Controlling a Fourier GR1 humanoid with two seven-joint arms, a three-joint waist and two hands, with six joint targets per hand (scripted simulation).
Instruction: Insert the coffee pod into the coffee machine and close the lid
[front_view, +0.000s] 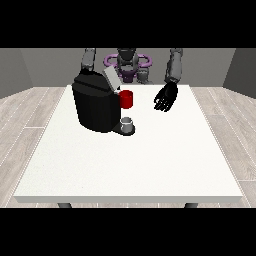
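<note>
obstacle: coffee machine (96, 106) — table's (150, 165) far left | free: bare tabletop — front and right

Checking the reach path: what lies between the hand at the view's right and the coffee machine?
Front view: only the red thing at the coffee machine; otherwise bare table up to the hand.

The black coffee machine (96, 106) stands upright on the table's far left part, its grey lid (111, 78) raised and tilted.
</note>
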